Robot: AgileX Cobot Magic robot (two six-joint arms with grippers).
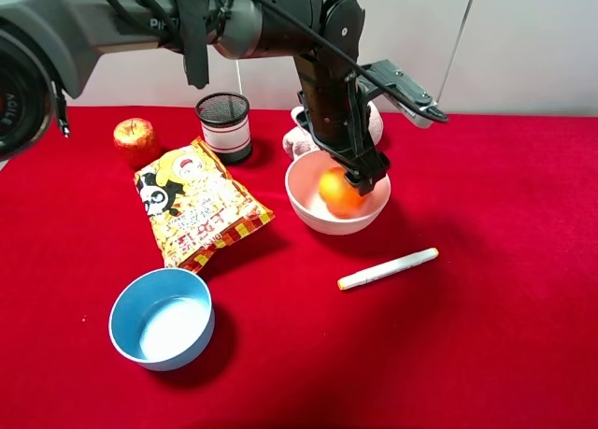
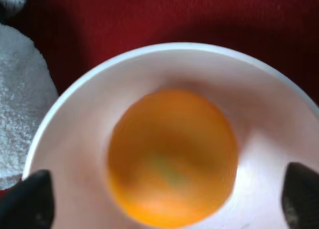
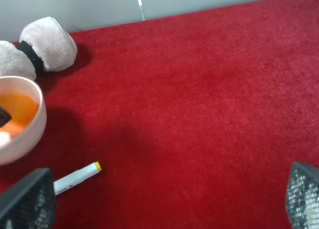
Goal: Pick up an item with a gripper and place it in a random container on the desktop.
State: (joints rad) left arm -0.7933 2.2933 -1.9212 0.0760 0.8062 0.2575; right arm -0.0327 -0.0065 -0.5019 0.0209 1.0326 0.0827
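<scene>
While the left end effector (image 1: 363, 177) hangs just above the wide pale pink bowl (image 1: 327, 221), its two black fingers stand spread far apart and grip nothing. The round orange citrus fruit (image 1: 338, 192) lies inside that bowl, near its middle. In the left wrist view the fruit sits between the two dark fingertips (image 2: 31, 201), with a gap of pale bowl showing on either side of it, so neither finger touches it. That view is blurred, and only a faint greenish spot shows on the fruit's skin.

The bowl stands on the table (image 1: 495, 223), which is covered in bright red cloth. Just behind the bowl lies a fluffy grey-white plush thing (image 1: 297, 141); what it is cannot be told. In front of the bowl, a little to the right in the high view, lies a white marker pen with a yellow cap end (image 1: 388, 268). To the bowl's left lies a yellow printed snack bag (image 1: 196, 209). Beyond the bag stand a black mesh pen cup (image 1: 224, 125) and a red-yellow apple (image 1: 135, 139). Well to the bowl's front left stands a smaller blue bowl (image 1: 163, 359).

The right end effector (image 3: 164, 201) shows only in its own wrist view. Its fingers are wide apart over bare red cloth, away from the bowl, and hold nothing.
</scene>
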